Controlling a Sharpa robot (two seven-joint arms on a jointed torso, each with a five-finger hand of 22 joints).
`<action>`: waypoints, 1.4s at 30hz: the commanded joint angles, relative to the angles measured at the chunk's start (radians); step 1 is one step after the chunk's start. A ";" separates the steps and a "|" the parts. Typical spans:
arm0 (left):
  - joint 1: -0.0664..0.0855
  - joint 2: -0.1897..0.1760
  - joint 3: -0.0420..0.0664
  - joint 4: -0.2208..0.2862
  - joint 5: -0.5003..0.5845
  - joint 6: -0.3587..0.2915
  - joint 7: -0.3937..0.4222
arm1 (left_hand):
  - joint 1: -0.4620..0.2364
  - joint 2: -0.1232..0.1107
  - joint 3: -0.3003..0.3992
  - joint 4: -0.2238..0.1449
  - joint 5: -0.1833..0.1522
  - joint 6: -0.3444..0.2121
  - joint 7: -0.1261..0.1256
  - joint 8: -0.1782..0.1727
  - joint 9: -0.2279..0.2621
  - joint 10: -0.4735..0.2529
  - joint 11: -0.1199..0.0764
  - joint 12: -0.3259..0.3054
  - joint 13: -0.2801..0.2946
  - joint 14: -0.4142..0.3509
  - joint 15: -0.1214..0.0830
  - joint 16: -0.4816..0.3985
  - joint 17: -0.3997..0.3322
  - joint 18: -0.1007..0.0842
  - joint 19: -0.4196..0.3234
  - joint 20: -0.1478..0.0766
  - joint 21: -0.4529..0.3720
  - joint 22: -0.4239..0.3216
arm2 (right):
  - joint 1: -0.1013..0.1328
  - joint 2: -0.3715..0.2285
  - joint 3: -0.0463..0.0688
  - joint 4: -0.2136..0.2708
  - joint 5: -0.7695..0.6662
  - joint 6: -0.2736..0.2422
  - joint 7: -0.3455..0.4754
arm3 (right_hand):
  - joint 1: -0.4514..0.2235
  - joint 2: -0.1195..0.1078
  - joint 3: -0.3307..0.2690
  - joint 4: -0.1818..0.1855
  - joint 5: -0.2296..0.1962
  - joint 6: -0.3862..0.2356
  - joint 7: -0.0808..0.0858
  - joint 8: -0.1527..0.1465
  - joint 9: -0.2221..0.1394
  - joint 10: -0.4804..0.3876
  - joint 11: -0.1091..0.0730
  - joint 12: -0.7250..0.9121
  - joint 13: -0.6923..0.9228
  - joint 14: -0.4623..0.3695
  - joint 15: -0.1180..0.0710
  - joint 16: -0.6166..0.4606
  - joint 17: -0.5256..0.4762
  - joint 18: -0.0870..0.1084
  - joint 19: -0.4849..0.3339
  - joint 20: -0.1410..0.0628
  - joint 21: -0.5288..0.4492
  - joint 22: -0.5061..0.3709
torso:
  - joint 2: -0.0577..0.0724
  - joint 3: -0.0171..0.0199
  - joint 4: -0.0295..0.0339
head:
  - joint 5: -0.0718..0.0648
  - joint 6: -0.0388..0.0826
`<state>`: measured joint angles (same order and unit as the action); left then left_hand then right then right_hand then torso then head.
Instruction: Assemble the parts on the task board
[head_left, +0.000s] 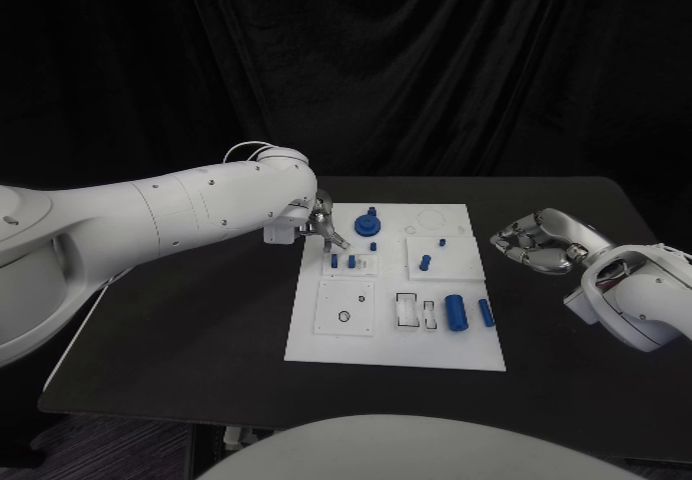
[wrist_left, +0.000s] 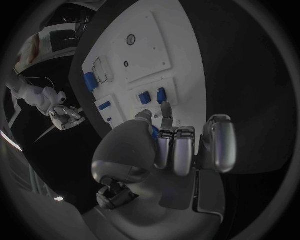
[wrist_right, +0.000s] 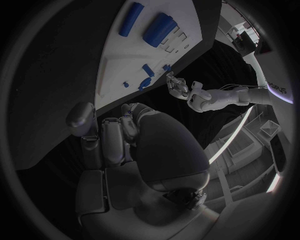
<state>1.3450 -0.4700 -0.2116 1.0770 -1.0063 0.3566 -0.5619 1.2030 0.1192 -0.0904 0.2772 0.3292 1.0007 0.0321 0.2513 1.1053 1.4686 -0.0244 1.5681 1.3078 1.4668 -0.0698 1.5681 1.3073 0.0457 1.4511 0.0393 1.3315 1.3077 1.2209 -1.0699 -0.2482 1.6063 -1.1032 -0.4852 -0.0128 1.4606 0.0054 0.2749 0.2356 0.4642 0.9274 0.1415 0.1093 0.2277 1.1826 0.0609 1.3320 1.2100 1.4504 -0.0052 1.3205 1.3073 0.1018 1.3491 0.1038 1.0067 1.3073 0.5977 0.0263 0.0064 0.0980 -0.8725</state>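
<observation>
Your left hand (head_left: 320, 226), fingers narrowed with possibly a blue part at their tips, hovers at the board's (head_left: 325, 345) upper-left edge, your right hand (head_left: 537, 240) curled empty at right; two parts (head_left: 469, 311) still lie loose lower right.
</observation>
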 joint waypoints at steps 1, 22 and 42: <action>-0.005 0.005 0.001 -0.005 0.006 0.018 -0.004 | 0.013 0.002 0.011 -0.002 0.003 0.002 0.004 -0.008 0.000 0.102 -0.005 0.003 0.263 0.104 -0.004 0.003 0.263 0.013 -0.009 -0.001 -0.009 0.185 | -0.002 -0.002 0.001 0.003 -0.002 -0.008 -0.008 | 0.008 0.000 0.006 0.003 0.005 0.007 0.000 -0.005 -0.001 -0.006 0.001 -0.004 -0.001 -0.007 0.000 -0.005 0.050 0.007 -0.005 -0.003 -0.004 0.119 | 0.000 0.0000 0.0001 | 0.000 0.000; -0.029 0.008 0.001 -0.016 0.006 0.004 0.018 | 0.027 -0.008 0.043 0.002 0.079 -0.005 0.007 -0.027 0.001 0.102 -0.003 0.003 0.263 0.104 -0.001 0.003 0.263 0.016 -0.017 0.002 -0.022 0.182 | -0.002 -0.002 0.001 0.004 -0.002 0.000 -0.014 | 0.008 -0.002 0.007 0.001 0.006 0.008 0.000 -0.005 -0.001 -0.008 0.001 -0.005 -0.003 -0.008 0.000 -0.007 0.049 0.007 -0.005 -0.003 -0.006 0.119 | 0.000 -0.0001 0.0003 | -0.003 0.000; -0.034 0.010 0.001 -0.015 0.006 0.001 0.045 | 0.047 -0.029 0.089 -0.006 0.155 -0.006 0.009 -0.050 -0.007 0.102 -0.001 0.003 0.263 0.104 0.001 0.003 0.263 0.019 -0.026 0.004 -0.039 0.177 | -0.002 -0.003 0.001 0.003 -0.002 0.007 -0.017 | 0.007 -0.002 0.008 0.001 0.006 0.009 0.001 -0.005 -0.001 -0.009 0.002 -0.006 -0.004 -0.009 0.000 -0.010 0.046 0.008 -0.007 -0.003 -0.009 0.118 | 0.000 0.0001 0.0002 | -0.005 0.000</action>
<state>1.3135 -0.4632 -0.2116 1.0615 -1.0063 0.3578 -0.5404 1.2426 0.0894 -0.0042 0.2715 0.4817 0.9968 0.0359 0.2061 1.0997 1.4686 -0.0243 1.5681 1.3079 1.4668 -0.0698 1.5681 1.3073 0.0456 1.4331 0.0428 1.2992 1.3075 1.2208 -1.0715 -0.2482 1.6080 -1.1032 -0.4823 -0.0150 1.4606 0.0054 0.2777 0.2385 0.4641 0.9274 0.1415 0.1093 0.2277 1.1790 0.0645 1.3320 1.2067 1.4504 -0.0052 1.3165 1.3073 0.1018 1.3491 0.1038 1.0010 1.3081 0.5975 0.0263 0.0065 0.0926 -0.8725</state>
